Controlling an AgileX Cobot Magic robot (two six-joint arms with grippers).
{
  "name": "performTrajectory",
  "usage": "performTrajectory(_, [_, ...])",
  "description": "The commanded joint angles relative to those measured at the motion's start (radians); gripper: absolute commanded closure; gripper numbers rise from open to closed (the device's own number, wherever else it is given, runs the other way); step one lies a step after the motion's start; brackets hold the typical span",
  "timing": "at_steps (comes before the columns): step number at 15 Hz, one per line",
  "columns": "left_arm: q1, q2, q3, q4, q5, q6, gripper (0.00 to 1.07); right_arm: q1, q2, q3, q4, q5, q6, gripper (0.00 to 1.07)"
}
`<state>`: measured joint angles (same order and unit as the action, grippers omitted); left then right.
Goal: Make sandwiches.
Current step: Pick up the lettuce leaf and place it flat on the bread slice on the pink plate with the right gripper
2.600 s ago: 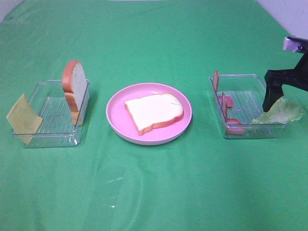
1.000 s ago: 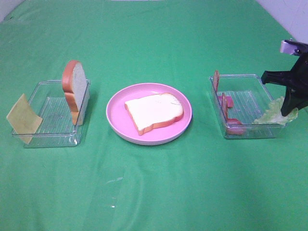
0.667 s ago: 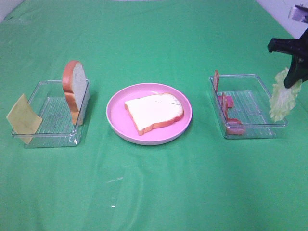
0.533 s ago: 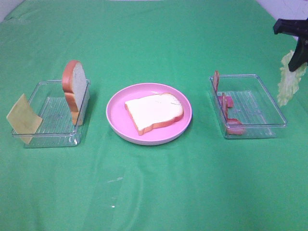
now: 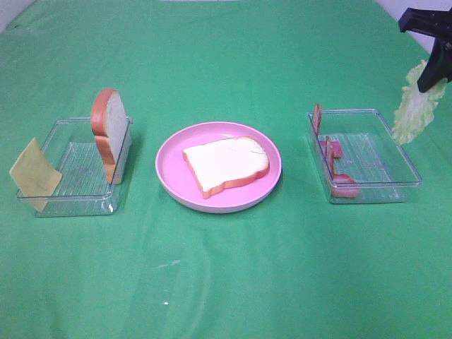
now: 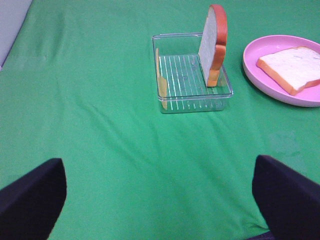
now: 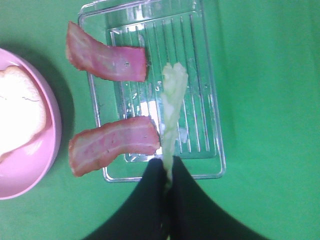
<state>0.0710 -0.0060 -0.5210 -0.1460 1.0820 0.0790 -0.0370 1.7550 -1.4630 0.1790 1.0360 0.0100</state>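
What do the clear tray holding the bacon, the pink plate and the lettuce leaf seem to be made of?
Bacon tray: likely hard clear plastic, glossy; the green cloth shows through its ribbed floor.
Pink plate: probably smooth plastic, slightly shiny.
Lettuce leaf: seems thin soft plastic or fabric, matte; it hangs limp and crinkled from the right gripper.
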Motion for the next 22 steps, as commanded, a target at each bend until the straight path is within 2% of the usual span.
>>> performTrajectory(1, [0.0, -0.013, 0.003, -0.004, -0.004, -0.004, 0.14, 0.095, -0.005, -0.007, 0.0, -0.013, -0.01, 1.07])
performTrajectory(3, [0.0, -0.013, 0.003, -0.004, -0.004, -0.004, 0.14, 0.185, -0.005, -0.007, 0.003, -0.034, -0.001, 1.07])
performTrajectory(4, [0.0, -0.013, 0.003, -0.004, -0.004, -0.004, 0.14, 0.318, -0.005, -0.007, 0.004, -0.08, 0.022, 1.07])
performTrajectory(10, [0.0, -0.013, 0.003, -0.004, -0.004, -0.004, 0.14, 0.605, 0.014, -0.007, 0.005, -0.292, 0.053, 1.07])
performTrajectory(12, [0.0, -0.013, 0.003, -0.004, -0.004, -0.004, 0.14, 0.645, 0.046, -0.007, 0.032, -0.341, 0.054, 1.07])
performTrajectory(17, [0.0, -0.013, 0.003, -0.004, -0.004, -0.004, 0.14, 0.645, 0.144, -0.007, 0.113, -0.509, 0.043, 1.07])
performTrajectory(22, [0.0, -0.013, 0.003, -0.004, -0.004, -0.004, 0.14, 0.645, 0.24, -0.007, 0.132, -0.624, 0.043, 1.07])
